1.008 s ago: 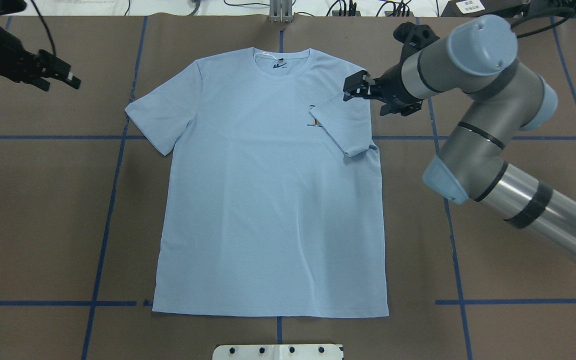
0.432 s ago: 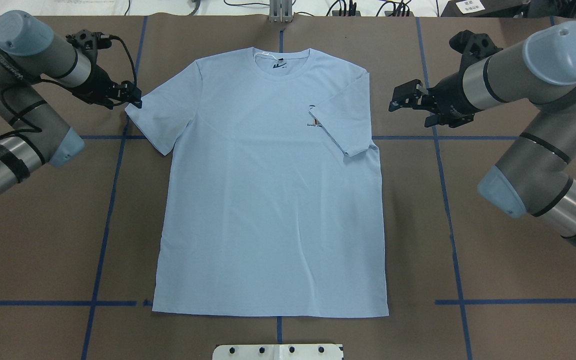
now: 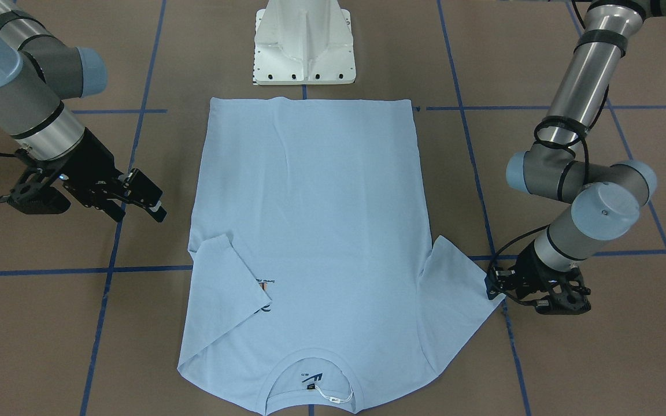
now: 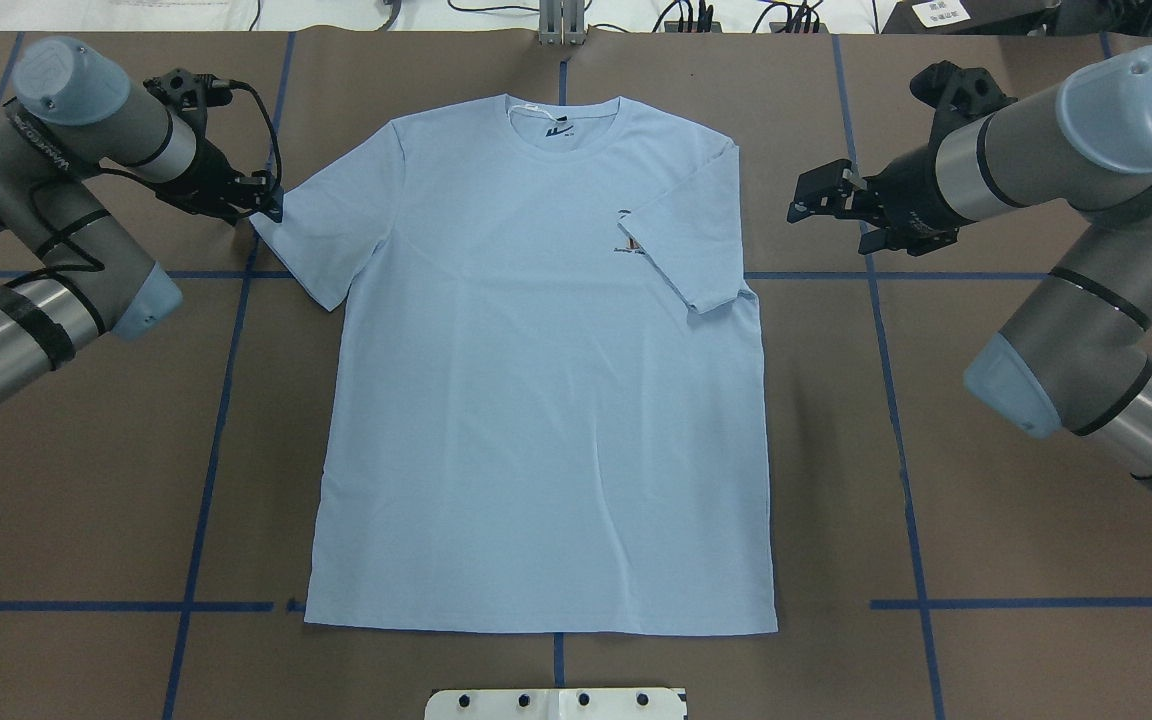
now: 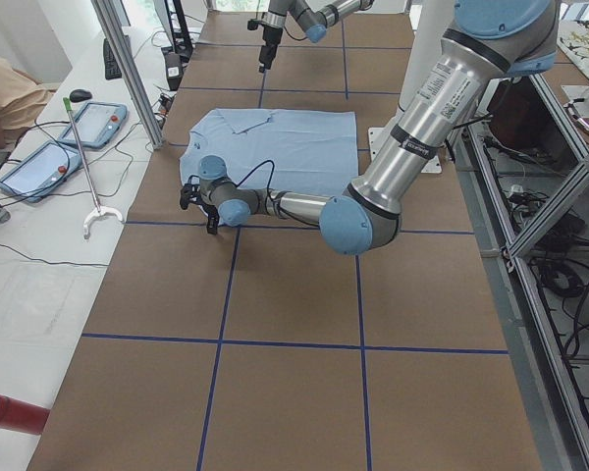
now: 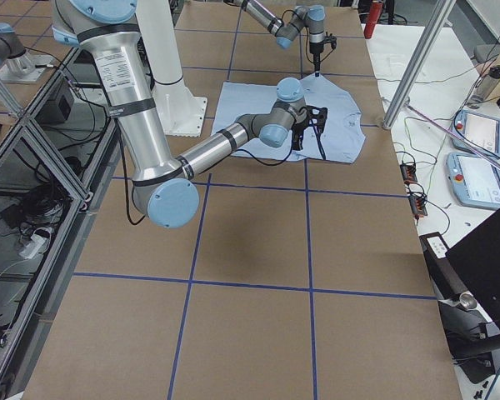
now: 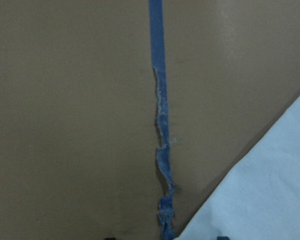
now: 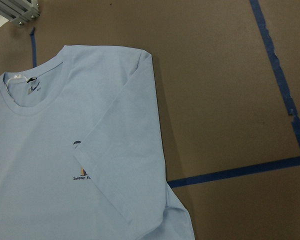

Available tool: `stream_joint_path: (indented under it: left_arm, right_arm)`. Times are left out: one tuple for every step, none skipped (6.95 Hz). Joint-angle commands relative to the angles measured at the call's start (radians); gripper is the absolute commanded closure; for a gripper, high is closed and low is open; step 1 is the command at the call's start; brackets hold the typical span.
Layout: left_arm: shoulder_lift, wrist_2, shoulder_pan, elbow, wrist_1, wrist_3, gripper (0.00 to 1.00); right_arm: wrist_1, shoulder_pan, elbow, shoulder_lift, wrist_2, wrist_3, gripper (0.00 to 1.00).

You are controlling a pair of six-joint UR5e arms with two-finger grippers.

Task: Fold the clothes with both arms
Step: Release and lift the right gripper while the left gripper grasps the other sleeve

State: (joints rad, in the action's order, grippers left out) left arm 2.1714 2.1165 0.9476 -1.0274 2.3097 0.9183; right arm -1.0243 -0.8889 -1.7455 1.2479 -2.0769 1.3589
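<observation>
The light blue T-shirt [image 4: 536,400] lies flat, front up, collar [image 4: 564,125] at the far edge. One sleeve [image 4: 691,240] is folded inward over the chest and partly covers the print [image 4: 624,232]. The other sleeve [image 4: 326,230] lies spread out. My left gripper [image 4: 271,205] sits low at that sleeve's outer corner. The left wrist view shows the corner [image 7: 270,200] and two fingertips standing apart at the bottom edge. My right gripper [image 4: 808,200] hangs open above bare table, right of the folded sleeve and apart from the shirt [image 8: 65,150].
Brown paper with blue tape lines [image 4: 886,400] covers the table. The white pedestal base [image 3: 304,46] stands just past the hem. Cables and a metal post [image 4: 561,25] line the far edge. Tablets [image 5: 39,162] lie on the side bench, where part of a person [image 5: 0,98] shows.
My right gripper has pulled away from the folded sleeve toward the right. My left arm has swung in from the far left to the spread sleeve's corner.
</observation>
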Motion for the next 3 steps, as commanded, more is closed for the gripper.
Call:
stream_joint_path:
  left_arm:
    - [0.025, 0.005, -0.001, 0.0, 0.0, 0.023, 1.0]
    - [0.03, 0.008, -0.001, -0.008, 0.002, 0.039, 1.0]
    - [0.039, 0.011, -0.001, -0.014, 0.003, 0.059, 1.0]
  right_arm:
    - [0.0, 0.002, 0.006, 0.002, 0.03, 0.0, 0.0]
    - [0.0, 0.004, 0.014, 0.002, 0.041, 0.0, 0.0]
    - [0.0, 0.007, 0.017, 0.002, 0.05, 0.0, 0.0]
